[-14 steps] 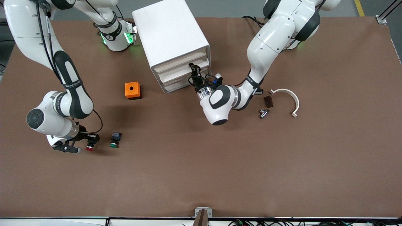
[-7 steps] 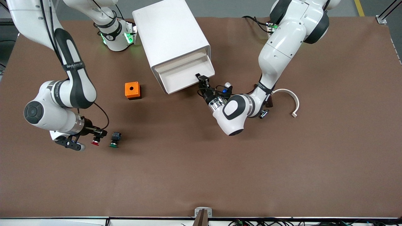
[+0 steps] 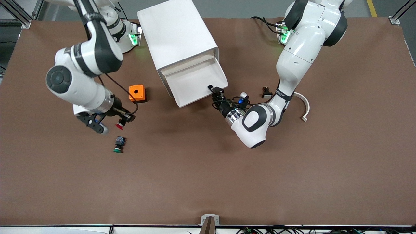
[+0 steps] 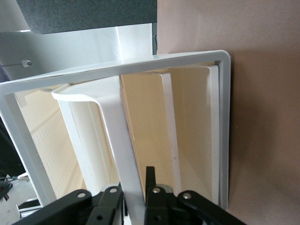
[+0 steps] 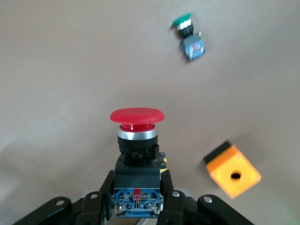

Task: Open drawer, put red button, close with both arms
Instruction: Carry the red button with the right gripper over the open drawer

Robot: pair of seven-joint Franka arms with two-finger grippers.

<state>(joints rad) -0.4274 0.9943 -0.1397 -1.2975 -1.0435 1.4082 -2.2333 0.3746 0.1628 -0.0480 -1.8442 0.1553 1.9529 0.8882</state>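
My right gripper [image 3: 125, 119] is shut on the red button [image 3: 119, 125] and holds it in the air over the table between the orange box and the green button. The right wrist view shows the red cap [image 5: 137, 115] on its black-and-blue body clamped between my fingers [image 5: 138, 206]. My left gripper [image 3: 217, 93] is shut on the front lip [image 4: 123, 150] of the top drawer [image 3: 198, 85] of the white cabinet [image 3: 177, 39]. The drawer is pulled well out and looks empty.
An orange box with a hole [image 3: 137, 93] sits on the table by the cabinet. A green-capped button [image 3: 119, 144] lies nearer the front camera. A white curved bracket [image 3: 304, 103] and a small dark part [image 3: 266, 93] lie toward the left arm's end.
My left gripper has pulled the drawer out from the cabinet. My right gripper has lifted the red button off the table and carried it toward the orange box and cabinet.
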